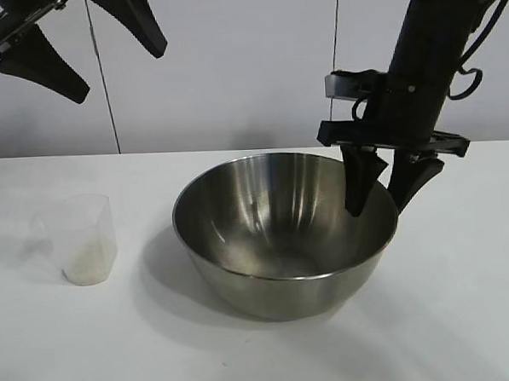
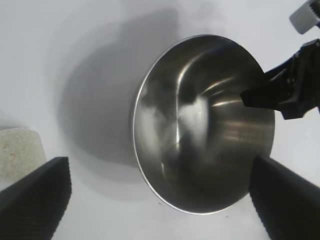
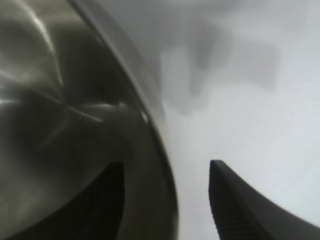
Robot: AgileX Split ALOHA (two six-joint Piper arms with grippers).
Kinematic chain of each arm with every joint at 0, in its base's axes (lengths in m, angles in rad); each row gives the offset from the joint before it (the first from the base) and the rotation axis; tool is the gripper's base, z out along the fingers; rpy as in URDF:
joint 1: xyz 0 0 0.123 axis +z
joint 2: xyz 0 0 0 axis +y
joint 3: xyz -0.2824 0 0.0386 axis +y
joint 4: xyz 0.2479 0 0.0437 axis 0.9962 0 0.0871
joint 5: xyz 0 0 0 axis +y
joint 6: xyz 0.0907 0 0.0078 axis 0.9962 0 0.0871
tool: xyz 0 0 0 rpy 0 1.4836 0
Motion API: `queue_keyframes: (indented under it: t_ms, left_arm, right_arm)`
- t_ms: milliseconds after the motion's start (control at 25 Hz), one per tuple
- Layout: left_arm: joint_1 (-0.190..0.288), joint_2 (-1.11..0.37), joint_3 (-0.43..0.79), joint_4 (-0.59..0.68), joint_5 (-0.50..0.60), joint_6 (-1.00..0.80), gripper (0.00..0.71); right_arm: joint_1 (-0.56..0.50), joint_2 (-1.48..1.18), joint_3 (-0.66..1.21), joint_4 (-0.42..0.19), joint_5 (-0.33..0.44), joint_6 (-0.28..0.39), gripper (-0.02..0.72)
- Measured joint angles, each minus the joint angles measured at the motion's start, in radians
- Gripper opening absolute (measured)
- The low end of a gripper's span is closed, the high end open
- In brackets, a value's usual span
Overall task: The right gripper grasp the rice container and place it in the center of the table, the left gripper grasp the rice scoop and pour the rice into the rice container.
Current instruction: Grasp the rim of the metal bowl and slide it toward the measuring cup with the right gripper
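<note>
Right end effector [image 1: 389,192] spread astride steel bowl [image 1: 282,232] rim at 3 o'clock, one finger inside, one outside. Bowl mid-counter [image 1: 466,316]. Measuring cup [image 1: 86,239] with rice [image 1: 89,266] at bowl's 9 o'clock, apart. Left end effector [image 1: 111,57] spread, raised at 10 o'clock.

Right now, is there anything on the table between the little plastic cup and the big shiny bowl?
No. Between the rice scoop and the rice container lies only bare table with the bowl's shadow on it, as the exterior view shows.
</note>
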Motion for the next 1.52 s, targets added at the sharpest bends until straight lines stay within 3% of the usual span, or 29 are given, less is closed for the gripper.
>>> queue_keyframes:
  t_ms: [80, 200, 320, 560, 720, 960, 1240, 1520]
  left_arm:
    - [0.000, 0.000, 0.000, 0.000, 0.000, 0.000, 0.695]
    - [0.000, 0.000, 0.000, 0.000, 0.000, 0.000, 0.695]
    - [0.000, 0.000, 0.000, 0.000, 0.000, 0.000, 0.695]
    - [0.000, 0.000, 0.000, 0.000, 0.000, 0.000, 0.695]
    - [0.000, 0.000, 0.000, 0.000, 0.000, 0.000, 0.695]
    - [0.000, 0.000, 0.000, 0.000, -0.001, 0.000, 0.695]
    - [0.000, 0.000, 0.000, 0.000, 0.001, 0.000, 0.695]
    - [0.000, 0.000, 0.000, 0.000, 0.025, 0.000, 0.695]
  right_arm:
    - [0.000, 0.016, 0.000, 0.018, -0.004, -0.002, 0.288]
    - [0.000, 0.017, 0.000, 0.039, -0.002, -0.043, 0.082]
    - [0.000, 0.017, 0.000, 0.056, -0.003, -0.059, 0.027]
    - [0.000, 0.013, 0.000, 0.064, 0.027, -0.114, 0.019]
    - [0.000, -0.029, 0.000, 0.117, 0.049, -0.158, 0.019]
    - [0.005, -0.066, 0.000, 0.144, 0.027, -0.129, 0.019]
    - [0.090, -0.063, 0.000, 0.109, -0.039, -0.055, 0.019]
    - [0.092, -0.024, 0.000, -0.003, -0.026, 0.007, 0.019]
